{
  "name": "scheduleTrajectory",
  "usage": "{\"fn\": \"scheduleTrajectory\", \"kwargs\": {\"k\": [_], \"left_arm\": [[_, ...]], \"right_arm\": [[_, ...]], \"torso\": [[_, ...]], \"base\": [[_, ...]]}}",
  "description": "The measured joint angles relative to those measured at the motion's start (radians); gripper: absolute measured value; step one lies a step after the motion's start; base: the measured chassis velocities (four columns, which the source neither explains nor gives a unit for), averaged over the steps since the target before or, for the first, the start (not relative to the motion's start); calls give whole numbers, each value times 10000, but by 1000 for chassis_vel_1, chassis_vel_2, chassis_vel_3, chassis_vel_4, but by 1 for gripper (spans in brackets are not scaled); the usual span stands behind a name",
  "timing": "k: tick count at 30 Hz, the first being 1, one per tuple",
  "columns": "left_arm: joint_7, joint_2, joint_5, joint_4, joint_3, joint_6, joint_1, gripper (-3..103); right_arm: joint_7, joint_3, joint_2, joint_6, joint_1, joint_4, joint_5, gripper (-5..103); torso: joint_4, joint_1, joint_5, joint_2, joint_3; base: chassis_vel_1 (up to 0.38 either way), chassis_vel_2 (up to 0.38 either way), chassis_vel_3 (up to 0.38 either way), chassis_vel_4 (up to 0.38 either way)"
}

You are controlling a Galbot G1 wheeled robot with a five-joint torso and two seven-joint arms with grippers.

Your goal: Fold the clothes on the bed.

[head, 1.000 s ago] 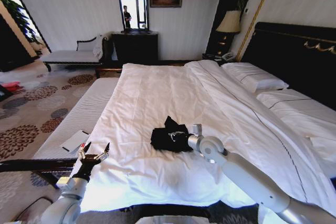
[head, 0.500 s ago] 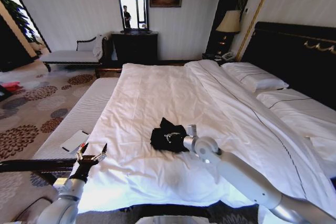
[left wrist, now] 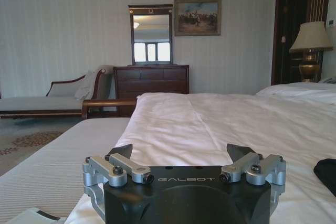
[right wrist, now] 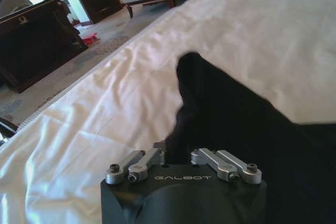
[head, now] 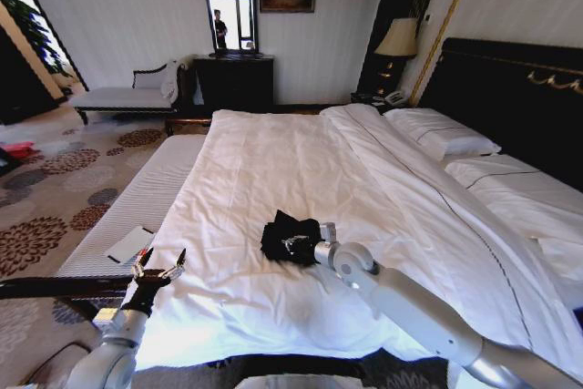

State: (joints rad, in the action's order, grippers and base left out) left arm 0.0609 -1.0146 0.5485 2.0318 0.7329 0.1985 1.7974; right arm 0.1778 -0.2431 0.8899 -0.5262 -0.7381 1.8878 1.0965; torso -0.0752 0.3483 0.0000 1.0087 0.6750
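The black clothes (head: 284, 232) lie bunched in a small heap on the white duvet of the bed (head: 273, 148), near its front middle. My right gripper (head: 300, 246) reaches in from the right and is opening at the clothes at the heap's near right edge. In the right wrist view its fingers (right wrist: 159, 154) are slightly apart at the dark clothes (right wrist: 236, 124) over the white bed (right wrist: 105, 103). My left gripper (head: 160, 266) hovers open at the bed's front left edge, well apart from the heap. From the left wrist, the left gripper (left wrist: 181, 153) stands wide open, with a corner of the clothes (left wrist: 326, 174) off to one side.
A striped bench (head: 137, 198) runs along the bed's left side, with a white card (head: 130, 244) on it. Pillows (head: 442, 134) and the dark headboard (head: 510, 88) are on the right. A chaise (head: 127, 96), a dresser with mirror (head: 235, 79) and a lamp (head: 397, 39) stand at the far wall.
My right gripper has moved slightly left and nearer, carrying the clothes with it; the heap's raised flap has sunk lower. The left gripper has barely moved.
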Motion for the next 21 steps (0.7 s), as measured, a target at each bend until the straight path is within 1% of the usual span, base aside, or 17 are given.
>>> {"fn": "scheduleTrajectory", "kwargs": {"k": [3, 4, 5, 7, 8, 9, 11, 13, 14, 15, 16, 17, 18, 19, 20, 21], "left_arm": [[40, 7, -15, -54, -145, -25, -154, 100], [40, 7, -15, -54, -145, -25, -154, 100], [76, 8, -20, -35, -219, -69, -239, 100], [114, 20, -22, 41, -292, -121, -319, 100], [143, 39, -25, 86, -330, -157, -365, 100], [143, 39, -25, 86, -330, -157, -365, 100], [154, 71, -37, 100, -354, -173, -388, 100], [171, 114, -69, 119, -401, -191, -388, 100], [171, 114, -69, 119, -401, -191, -388, 100], [195, 126, -95, 148, -430, -208, -389, 100], [232, 140, -120, 188, -461, -238, -384, 100], [236, 141, -123, 197, -465, -244, -383, 100], [279, 159, -145, 270, -475, -278, -345, 100], [295, 176, -151, 321, -467, -302, -293, 100], [295, 176, -151, 321, -467, -302, -293, 100], [304, 193, -151, 391, -413, -324, -214, 100]], "right_arm": [[4, 109, -16, 58, -104, 490, -317, 33], [4, 109, -16, 58, -104, 490, -317, 33], [19, 241, -45, 72, -159, 715, -326, 38], [23, 499, -117, 122, -279, 938, -325, 38], [14, 802, -181, 240, -456, 1091, -371, 49], [14, 802, -181, 240, -456, 1091, -371, 49], [-11, 1133, -220, 662, -727, 1046, -700, 60], [-149, 1338, -164, 1508, -1086, 397, -1677, 71], [-149, 1338, -164, 1508, -1086, 397, -1677, 71], [-312, 1363, -113, 1970, -1212, 50, -2281, 71], [-513, 1362, -27, 2481, -1309, -347, -2957, 77], [-545, 1357, -7, 2576, -1325, -421, -3073, 77], [-796, 1275, 207, 3269, -1372, -1038, -3882, 87], [-883, 1232, 365, 3562, -1370, -1346, -4224, 87], [-883, 1232, 365, 3562, -1370, -1346, -4224, 87], [-1007, 1170, 612, 3954, -1335, -1805, -4633, 92]], "torso": [[0, 0, 0, 0, 0], [0, 0, 0, 0, 0], [1, 0, 0, -1, 0], [2, 0, -1, 0, 0], [-2, 0, 0, 0, -1], [-2, 0, 0, 0, -1], [-4, 0, 0, 0, -1], [-2, 0, 1, 0, -1], [-2, 0, 1, 0, -1], [-2, 0, 1, 0, -1], [-2, 0, 0, 0, -1], [-3, 1, 0, 0, -1], [-3, 0, -1, 0, -1], [-5, 0, 0, 0, -1], [-5, 0, 0, 0, -1], [-1, 0, 3, 0, 0]], "base": [[0, 0, 0, 0], [0, 0, 0, 0], [0, 0, 0, 0], [0, 0, 0, 0], [0, 0, 0, 0], [0, 0, 0, 0], [0, 0, 0, 0], [0, 0, 0, 0], [0, 0, 0, 0], [0, 0, 0, 0], [0, 0, 0, 0], [0, 0, 0, 0], [0, 0, 0, 0], [0, 0, 0, 0], [0, 0, 0, 0], [0, 0, 0, 0]]}}
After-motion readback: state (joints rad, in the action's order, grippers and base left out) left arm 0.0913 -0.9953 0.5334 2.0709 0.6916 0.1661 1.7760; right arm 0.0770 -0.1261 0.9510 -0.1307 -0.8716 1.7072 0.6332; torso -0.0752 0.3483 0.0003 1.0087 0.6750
